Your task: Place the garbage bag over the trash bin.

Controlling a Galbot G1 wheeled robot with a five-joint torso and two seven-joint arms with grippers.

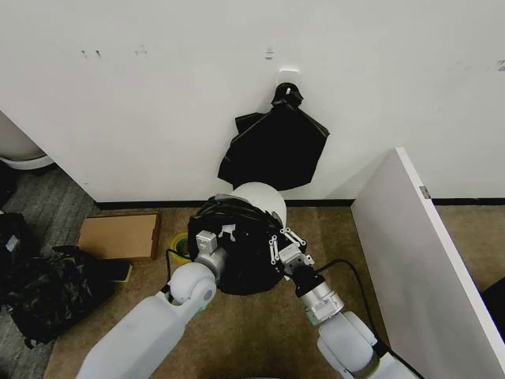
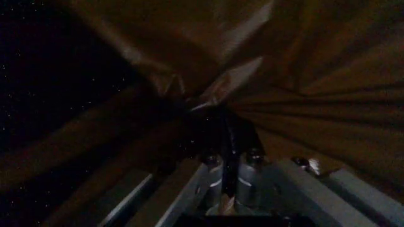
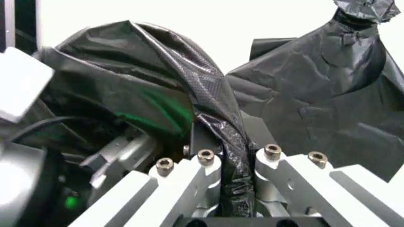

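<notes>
The trash bin (image 1: pixel 264 199) stands on the floor by the wall, its cream-white rim showing at the far side. The glossy black garbage bag (image 1: pixel 241 257) is draped over its near side and stretched between both grippers. My left gripper (image 1: pixel 208 237) is inside the bag. In the left wrist view, the left gripper (image 2: pixel 222 116) is shut on bunched film (image 2: pixel 303 94) inside the dark bag. My right gripper (image 1: pixel 282 242) holds the right edge. Seen from the right wrist, the right gripper (image 3: pixel 231 153) is shut on a twisted fold of the bag (image 3: pixel 215 94).
A black knotted bundle (image 1: pixel 276 146) hangs on the wall above the bin, also seen as the bundle (image 3: pixel 322 94) from the right wrist. A cardboard box (image 1: pixel 118 235), a yellow tape roll (image 1: pixel 180 246) and a camouflage backpack (image 1: pixel 47 292) lie left. A white partition (image 1: pixel 426 260) stands right.
</notes>
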